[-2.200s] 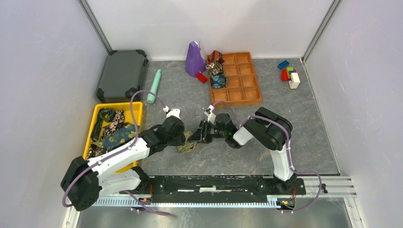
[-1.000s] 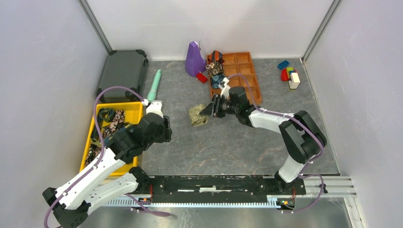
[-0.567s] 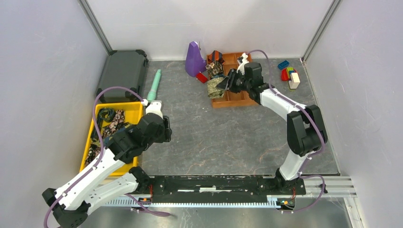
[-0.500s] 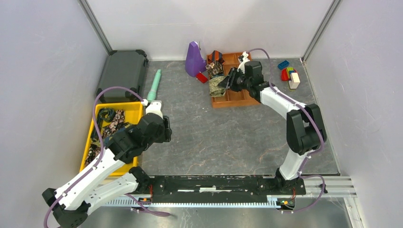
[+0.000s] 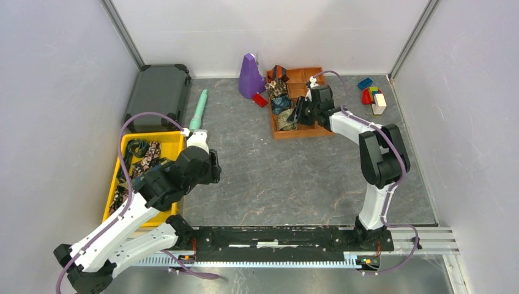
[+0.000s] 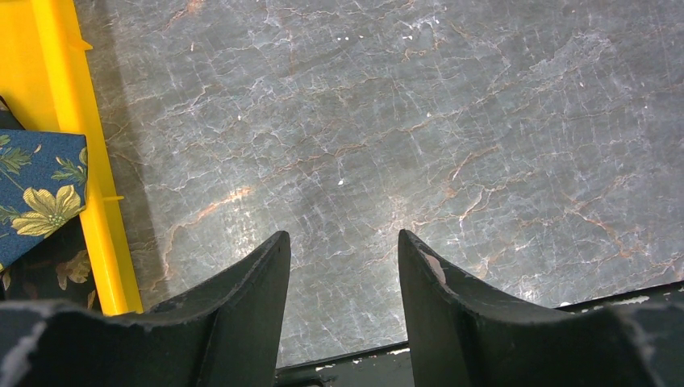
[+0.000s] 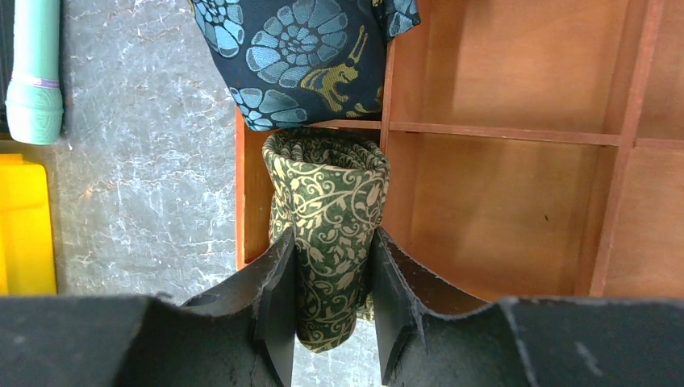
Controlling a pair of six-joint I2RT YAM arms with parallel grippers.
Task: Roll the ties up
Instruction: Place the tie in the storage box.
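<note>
- The orange-brown wooden tray [image 5: 318, 116], divided into square compartments, stands at the far side of the grey marbled bench [image 5: 294, 177].
- The rolled olive-green fabric tie with a cream vine pattern [image 7: 327, 193] sits in the tray's near-left compartment, with its coil end against the divider.
- The right fingers [image 7: 282, 270] are clamped on this roll, one on each side.
- A navy tie with teal-blue flowers [image 7: 298, 48] fills the next compartment beyond and spills over its walls. A dark floral roll [image 5: 277, 87] lies farther along the same column.
- The yellow plastic bin [image 5: 178, 139] at the left edge holds loose flat ties, among them a navy tie with yellow flowers [image 6: 36, 193].
- The left fingers [image 6: 266, 270] are apart, over bare bench just beside the bin, with nothing between them.
- Whether the olive roll rests on the compartment floor cannot be told: its near end is hidden between the fingers.
- The patterns of the bin's ties are too small to read in the top view.
- A smooth teal cylinder [image 7: 34, 72] lies on the bench, well apart from the tray.
</note>
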